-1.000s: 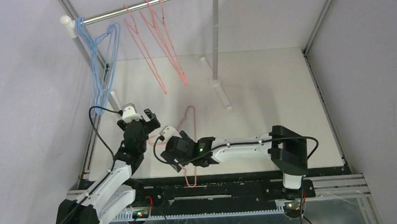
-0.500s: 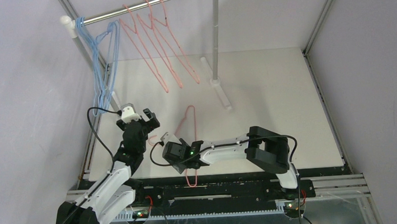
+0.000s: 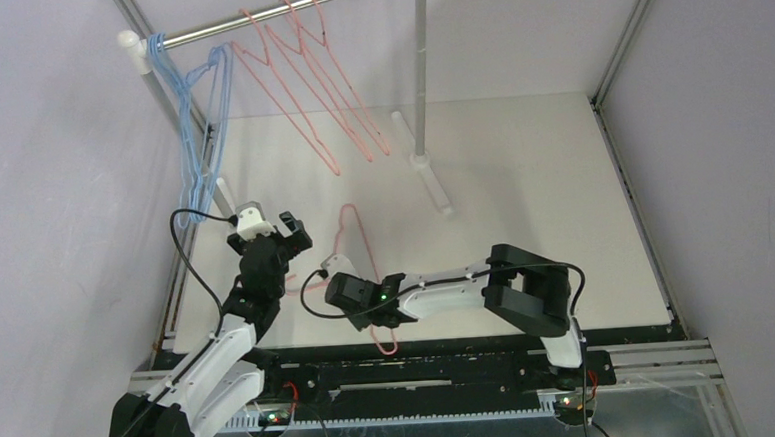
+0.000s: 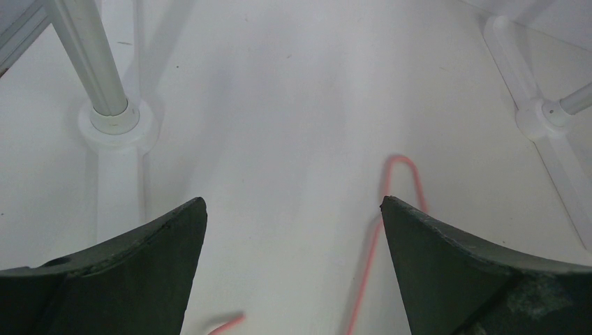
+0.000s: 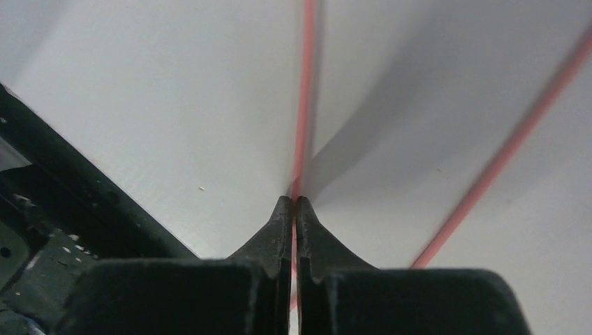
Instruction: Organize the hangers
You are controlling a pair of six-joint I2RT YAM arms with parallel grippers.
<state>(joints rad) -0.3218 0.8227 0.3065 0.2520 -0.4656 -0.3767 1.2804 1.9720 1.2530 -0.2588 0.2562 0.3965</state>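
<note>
Right gripper (image 5: 294,201) pinches the pink hanger (image 5: 305,84) close to the table (image 3: 521,171) near edge; left gripper (image 4: 293,204) hangs wide open. Right wrist (image 3: 359,295) hides the hanger's middle.

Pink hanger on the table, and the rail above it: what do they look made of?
The pink hanger looks like thin wire, probably metal under a pink-red coating: a slim, even, matte strand with a tight bend at the hook. The rail looks like a bare or plated metal tube, silver with a bright highlight along it.
</note>
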